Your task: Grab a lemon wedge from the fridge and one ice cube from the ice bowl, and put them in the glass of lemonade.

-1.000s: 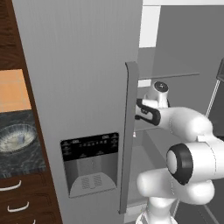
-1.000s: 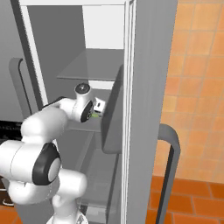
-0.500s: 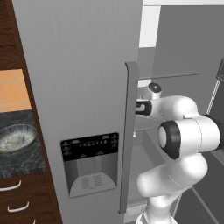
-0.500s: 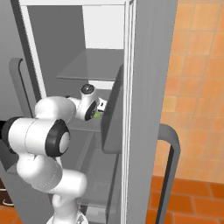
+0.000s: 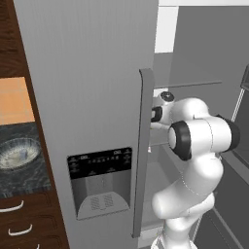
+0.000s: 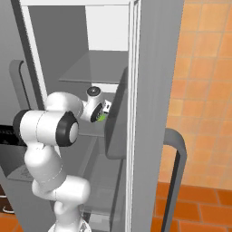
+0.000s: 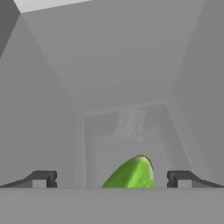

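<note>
One bowl [image 5: 18, 151], silvery with a speckled inside, sits on the dark counter [image 5: 26, 177] at the far left, beside the fridge [image 5: 92, 73]. Its left door is shut, with the black dispenser panel [image 5: 100, 181] set low and a long grey handle [image 5: 144, 146] at its right edge. Right of that handle the white arm [image 5: 197, 141] reaches into the open compartment at shelf height. From the right base view, the gripper [image 6: 103, 113] is over the shelf [image 6: 90, 129], with a speck of green, the wedge [image 6: 100, 118], just beside it. On the hand view the gripper [image 7: 112, 179] stands fully open, holding nothing; the wedge [image 7: 131, 173] lies between the two fingertips [image 7: 41, 178], nearer the right one, touching neither.
</note>
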{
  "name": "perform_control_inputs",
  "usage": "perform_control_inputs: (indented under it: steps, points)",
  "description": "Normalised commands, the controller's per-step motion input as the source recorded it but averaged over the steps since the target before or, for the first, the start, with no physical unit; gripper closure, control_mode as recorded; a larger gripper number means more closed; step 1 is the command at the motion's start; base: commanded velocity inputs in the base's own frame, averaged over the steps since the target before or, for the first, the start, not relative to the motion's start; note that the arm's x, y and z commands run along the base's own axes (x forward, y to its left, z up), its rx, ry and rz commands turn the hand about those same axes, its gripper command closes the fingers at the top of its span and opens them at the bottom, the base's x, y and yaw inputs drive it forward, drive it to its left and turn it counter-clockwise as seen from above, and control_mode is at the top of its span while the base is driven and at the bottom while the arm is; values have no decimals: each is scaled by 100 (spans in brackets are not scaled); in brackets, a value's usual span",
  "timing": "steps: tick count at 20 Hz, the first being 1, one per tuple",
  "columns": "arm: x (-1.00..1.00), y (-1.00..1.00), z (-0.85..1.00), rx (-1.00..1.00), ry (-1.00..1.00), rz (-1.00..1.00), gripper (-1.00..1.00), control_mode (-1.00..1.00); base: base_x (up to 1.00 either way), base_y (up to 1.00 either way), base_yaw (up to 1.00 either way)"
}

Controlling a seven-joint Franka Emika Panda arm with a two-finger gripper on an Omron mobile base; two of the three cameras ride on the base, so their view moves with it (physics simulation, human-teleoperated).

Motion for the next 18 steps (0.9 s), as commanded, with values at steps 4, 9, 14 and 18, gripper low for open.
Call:
perform_control_inputs:
  steps: [4,9,14,18]
  points:
    - [-26,-5,-6,0,7,-6,-100,-100,0,0,0]
    - [-5,0,-2,0,0,-5,-100,-100,0,0,0]
    - [4,0,-18,0,1,-5,-100,-100,0,0,0]
    - [-4,0,-1,0,3,-3,-100,-100,0,0,0]
